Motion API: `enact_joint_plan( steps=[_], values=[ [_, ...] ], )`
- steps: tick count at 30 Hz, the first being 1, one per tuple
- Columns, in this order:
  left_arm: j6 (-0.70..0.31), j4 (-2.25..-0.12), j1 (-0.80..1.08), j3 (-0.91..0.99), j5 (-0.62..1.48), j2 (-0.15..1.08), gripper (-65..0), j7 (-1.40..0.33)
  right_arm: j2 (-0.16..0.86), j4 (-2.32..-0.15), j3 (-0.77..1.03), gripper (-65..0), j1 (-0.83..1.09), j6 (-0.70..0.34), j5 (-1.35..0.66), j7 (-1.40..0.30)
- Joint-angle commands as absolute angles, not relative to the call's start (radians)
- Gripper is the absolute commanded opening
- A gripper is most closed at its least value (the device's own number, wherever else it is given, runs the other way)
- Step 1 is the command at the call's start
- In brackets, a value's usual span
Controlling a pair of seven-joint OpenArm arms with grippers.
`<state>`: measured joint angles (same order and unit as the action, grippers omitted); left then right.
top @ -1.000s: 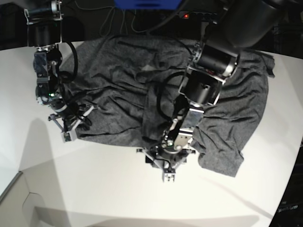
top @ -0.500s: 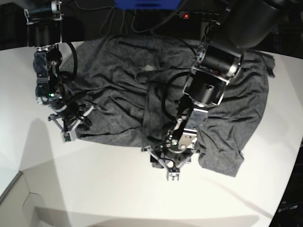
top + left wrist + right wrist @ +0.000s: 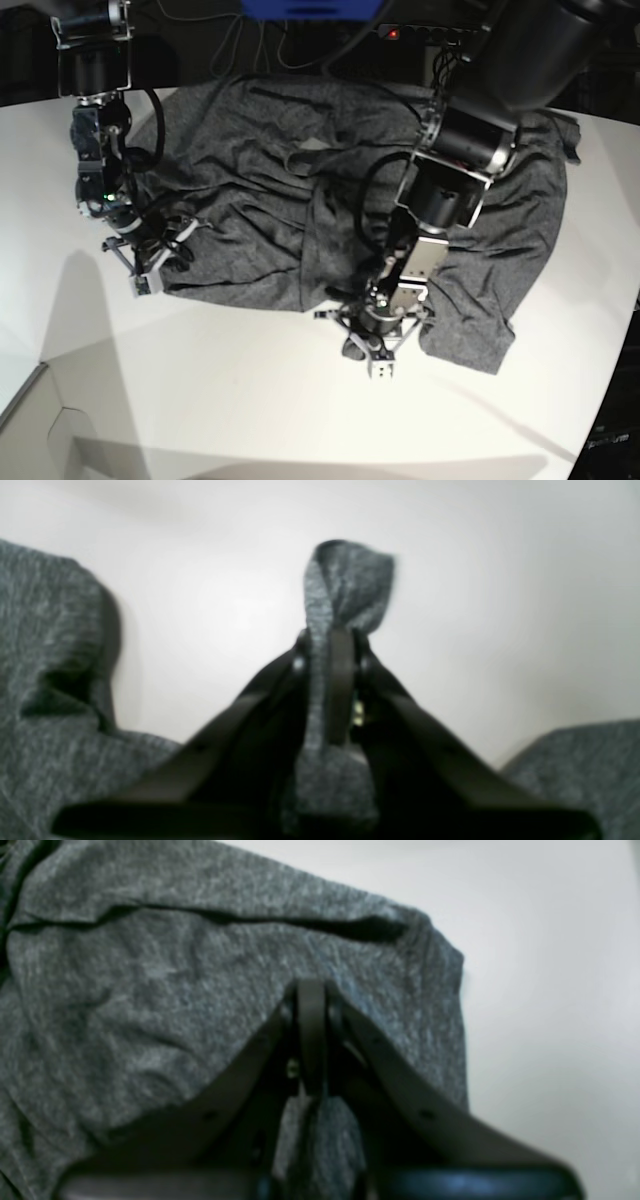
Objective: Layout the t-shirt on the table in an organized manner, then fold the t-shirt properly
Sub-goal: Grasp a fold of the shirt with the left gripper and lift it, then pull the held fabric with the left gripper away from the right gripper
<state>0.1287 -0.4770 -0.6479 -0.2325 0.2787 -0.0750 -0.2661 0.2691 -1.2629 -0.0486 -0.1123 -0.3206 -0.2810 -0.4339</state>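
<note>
Lying rumpled across the far half of the table (image 3: pixel 250 400), the t-shirt (image 3: pixel 250 220) is judged soft and limp, best gripped at hem corners. A fold of its near edge is pinched by the left gripper (image 3: pixel 330 645); the right gripper (image 3: pixel 310 990) is shut and empty above the t-shirt. Cables are draped beyond the far edge

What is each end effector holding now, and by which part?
The left end effector pinches a bunched fold of the t-shirt at its near hem. The right end effector is shut and empty above the t-shirt.
</note>
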Motion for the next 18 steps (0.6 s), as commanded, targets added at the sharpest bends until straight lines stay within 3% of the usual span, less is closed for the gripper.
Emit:
enact_joint_plan(
  steps=[1,10,18],
  values=[
    [0.136,-0.486,-0.704,-0.214,0.289,-0.064,-65.0,-0.277,0.280,-1.279,-0.044,-65.0,-0.130,-0.326,-0.289,-0.409],
    [0.134,-0.486,-0.898,-0.054,0.348,0.038,-65.0,-0.280,0.302,-1.279,-0.044,-65.0,-0.128,-0.326,-0.289,-0.409],
    [0.133,-0.527,-0.935,0.053,0.348,0.134,-65.0,-0.288,0.331,-1.279,-0.042,-65.0,-0.128,-0.326,-0.289,-0.409]
  ],
)
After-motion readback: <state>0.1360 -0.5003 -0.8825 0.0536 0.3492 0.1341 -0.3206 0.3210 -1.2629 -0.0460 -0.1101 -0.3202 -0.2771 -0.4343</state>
